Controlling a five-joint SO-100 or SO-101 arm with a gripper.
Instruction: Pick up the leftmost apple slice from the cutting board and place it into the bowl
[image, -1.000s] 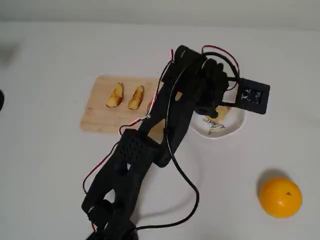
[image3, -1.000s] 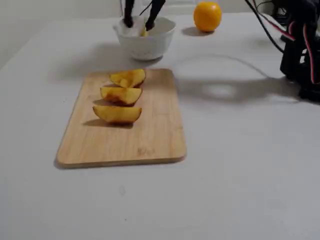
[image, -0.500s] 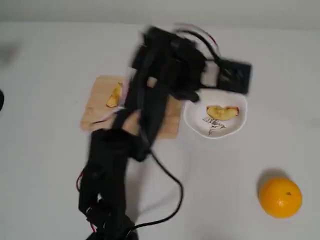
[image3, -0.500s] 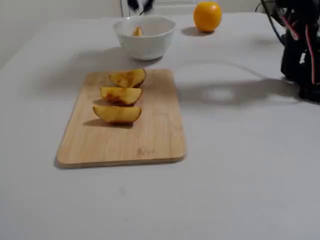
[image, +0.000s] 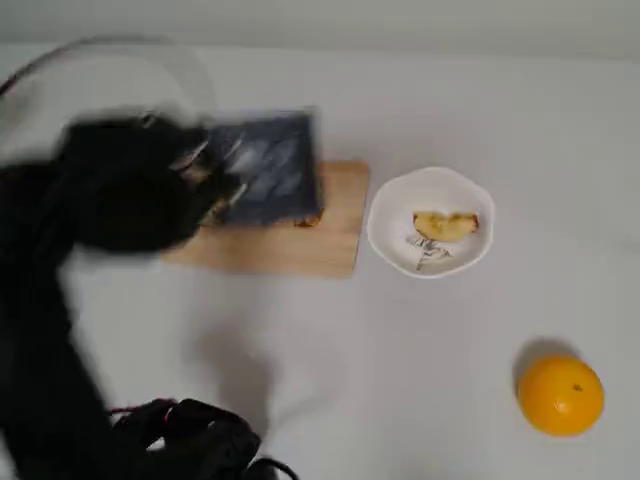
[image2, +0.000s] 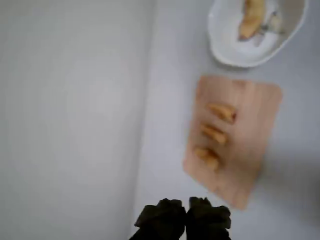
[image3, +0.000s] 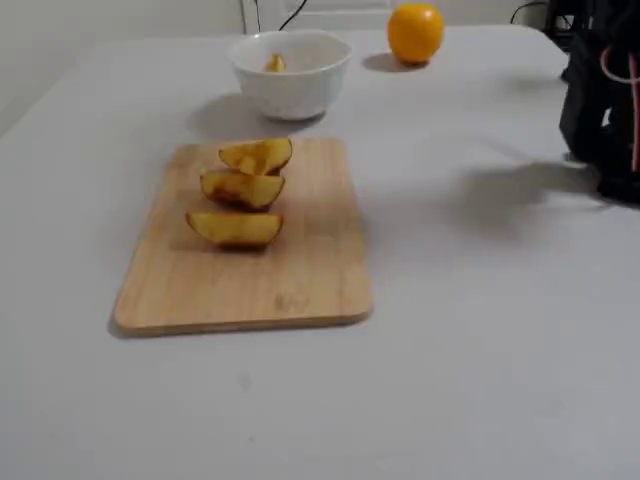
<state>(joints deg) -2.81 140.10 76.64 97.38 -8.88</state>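
Note:
The apple slice (image: 445, 225) lies inside the white scalloped bowl (image: 390, 225), also seen in the wrist view (image2: 251, 17) and just showing in the fixed view (image3: 274, 64). The bowl (image2: 225, 47) (image3: 300, 90) stands just beyond one short end of the cutting board (image: 300, 245) (image2: 255, 130) (image3: 300, 270). Three slimmer wedges (image2: 215, 134) (image3: 242, 188) sit in a row on the board. My gripper (image2: 187, 217) is high above the board's near end, its fingers together and empty. In the overhead view my blurred arm (image: 130, 185) covers the board's left part.
An orange (image: 560, 395) (image3: 415, 32) sits on the white table past the bowl. The arm's base and cables (image3: 605, 100) stand at the right edge of the fixed view. A wall fills the left half of the wrist view.

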